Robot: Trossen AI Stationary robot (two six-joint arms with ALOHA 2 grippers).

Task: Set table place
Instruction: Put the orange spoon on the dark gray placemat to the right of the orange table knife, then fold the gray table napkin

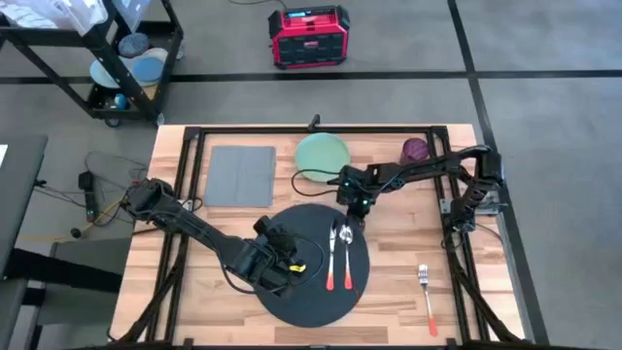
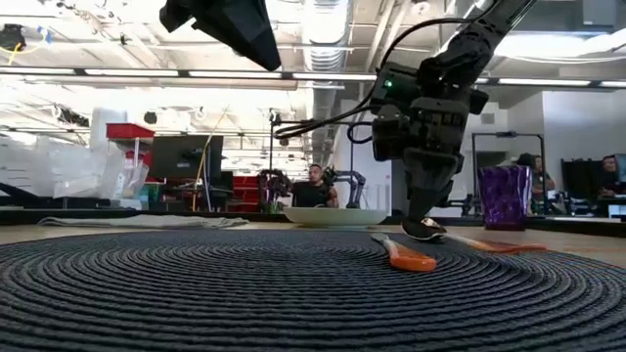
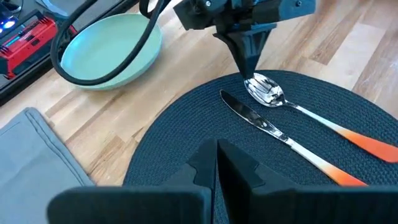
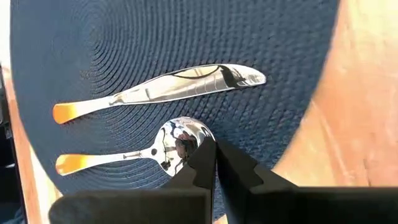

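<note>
Table (image 1: 243, 214), placemat (image 1: 311, 292) under right gripper (image 1: 352, 216)

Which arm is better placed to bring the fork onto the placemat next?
Right, probably. The fork lies on the table's right side, off the placemat. The right gripper hovers at the spoon, nearer that side; the left gripper sits across the mat.

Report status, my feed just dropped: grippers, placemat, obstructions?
Right gripper shut, tips at the orange-handled metal spoon's bowl. Left gripper shut, over the round dark woven placemat. Orange-handled knife beside spoon. Nothing blocking.
</note>
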